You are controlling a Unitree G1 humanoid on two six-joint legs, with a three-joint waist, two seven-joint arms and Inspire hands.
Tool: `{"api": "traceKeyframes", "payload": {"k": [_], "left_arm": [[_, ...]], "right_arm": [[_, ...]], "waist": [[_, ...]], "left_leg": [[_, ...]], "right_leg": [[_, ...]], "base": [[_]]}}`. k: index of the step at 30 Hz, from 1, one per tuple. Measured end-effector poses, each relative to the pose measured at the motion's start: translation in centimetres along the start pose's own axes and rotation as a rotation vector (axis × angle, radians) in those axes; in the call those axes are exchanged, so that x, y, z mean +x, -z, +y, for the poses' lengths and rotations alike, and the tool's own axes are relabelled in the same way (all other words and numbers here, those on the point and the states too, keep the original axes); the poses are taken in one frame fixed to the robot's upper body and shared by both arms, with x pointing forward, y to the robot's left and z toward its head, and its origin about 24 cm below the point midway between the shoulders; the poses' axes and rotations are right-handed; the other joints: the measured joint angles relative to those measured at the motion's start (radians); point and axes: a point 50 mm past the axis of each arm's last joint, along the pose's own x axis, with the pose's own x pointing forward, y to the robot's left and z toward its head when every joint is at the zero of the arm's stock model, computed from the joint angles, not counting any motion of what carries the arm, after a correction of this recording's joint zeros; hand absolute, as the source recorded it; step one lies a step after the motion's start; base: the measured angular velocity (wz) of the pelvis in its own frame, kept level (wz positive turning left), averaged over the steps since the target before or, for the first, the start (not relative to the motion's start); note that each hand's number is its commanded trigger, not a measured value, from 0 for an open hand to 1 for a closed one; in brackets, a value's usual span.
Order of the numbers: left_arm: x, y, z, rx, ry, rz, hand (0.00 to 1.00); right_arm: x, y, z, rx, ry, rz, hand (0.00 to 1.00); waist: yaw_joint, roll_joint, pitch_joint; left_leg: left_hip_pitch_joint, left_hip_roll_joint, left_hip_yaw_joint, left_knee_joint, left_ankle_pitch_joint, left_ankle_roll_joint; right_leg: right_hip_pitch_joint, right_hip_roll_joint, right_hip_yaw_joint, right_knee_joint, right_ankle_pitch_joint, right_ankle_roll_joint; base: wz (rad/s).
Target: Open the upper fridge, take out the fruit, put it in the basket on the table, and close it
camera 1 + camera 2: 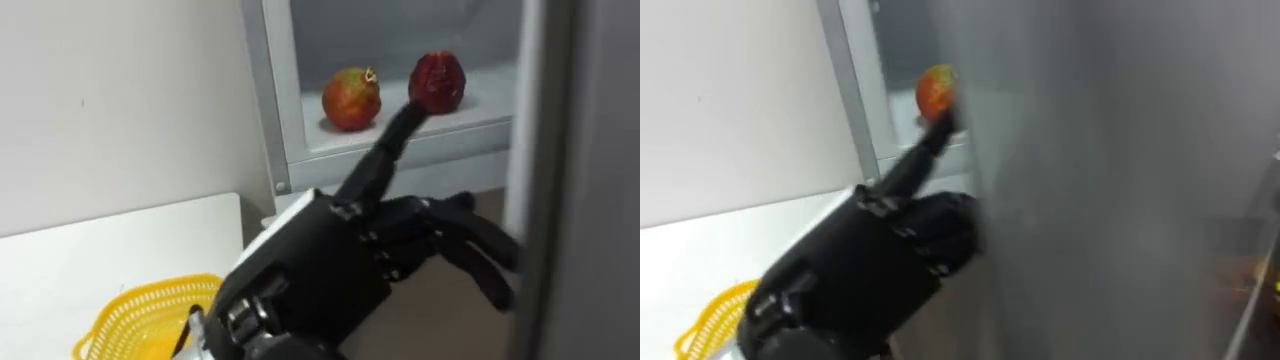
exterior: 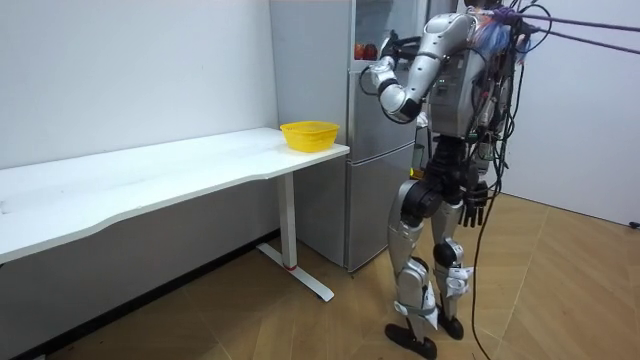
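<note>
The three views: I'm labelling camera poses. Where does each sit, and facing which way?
Left eye view: on the head, facing the fridge shelf, orange fruit and red fruit; left hand reaching.
Right eye view: beside it, same aim, fridge door close by; left hand.
Room view: off in the room, facing the robot's left side; whole body.
Shared: left hand, orange fruit, yellow basket.

Bright even room light; fridge shelf (image 1: 480, 106) well lit; soft shadow under table (image 2: 150, 182).

Left hand (image 1: 870, 270) points a finger at the fruit (image 1: 936, 90) beside the fridge door (image 1: 1120, 150)
</note>
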Motion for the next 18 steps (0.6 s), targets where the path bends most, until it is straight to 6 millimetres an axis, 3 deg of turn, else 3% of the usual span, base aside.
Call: {"api": "traceKeyframes", "payload": {"k": [6, 18], "left_arm": [[1.5, 0.3, -1.3, -0.020, 0.182, 0.015, 0.00], [2.2, 1.1, -2.3, -0.059, 0.270, 0.034, 0.00]], "right_arm": [[0.0, -0.4, -0.3, -0.018, 0.005, -0.011, 0.00], [-0.2, -0.9, -1.1, 0.006, 0.024, -0.033, 0.00]], "waist": [[-0.031, 0.009, 0.0007], [-0.065, 0.003, 0.0045]], "left_leg": [[0.024, 0.007, 0.026, -0.015, 0.000, -0.003], [0.022, 0.010, 0.042, -0.019, 0.002, -0.007]], "right_leg": [[-0.001, 0.008, 0.025, 0.000, 0.002, -0.004], [-0.018, 0.014, 0.047, -0.005, 0.004, -0.007]], "base": [[-0.17], [-0.04]]}}
